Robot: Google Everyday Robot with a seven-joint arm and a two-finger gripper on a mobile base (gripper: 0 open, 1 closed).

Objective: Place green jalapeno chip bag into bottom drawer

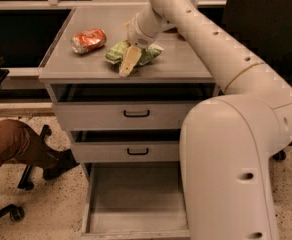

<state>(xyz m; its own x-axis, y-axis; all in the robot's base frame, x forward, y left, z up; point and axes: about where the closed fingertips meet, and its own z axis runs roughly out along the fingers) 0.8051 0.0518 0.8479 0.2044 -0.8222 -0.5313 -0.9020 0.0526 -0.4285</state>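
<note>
Gripper (128,63) low over the front part of the worktop (186,69), upper middle of the frame, on or just above the left half of the green chip bag (151,54). Fingers wide apart, not clamped on anything. Bag lying crumpled on the worktop, near its front edge. Bottom drawer (136,199) pulled out at the lower middle, with nothing in it.

Possible trouble from here:
- Pinching only a loose fold of thin foil and losing the bag on the lift.
- Pushing instead of catching, and so nudging the bag over the near edge, onto the floor or into the dark gap above the top drawer (136,115).
- Brushing the crushed can (88,40) just to the upper left of the bag and rolling it away.
- Clipping the top drawer or the middle drawer (136,151) on the way down, both directly above the target.
- Letting go too high or too far forward, and dropping the bag outside the tray.
- Swinging near the trousered leg (16,144) at the lower left.

No readable writing anywhere: green and white patches on the bag, orange-red with a pale band on the can, plain grey drawer fronts.
</note>
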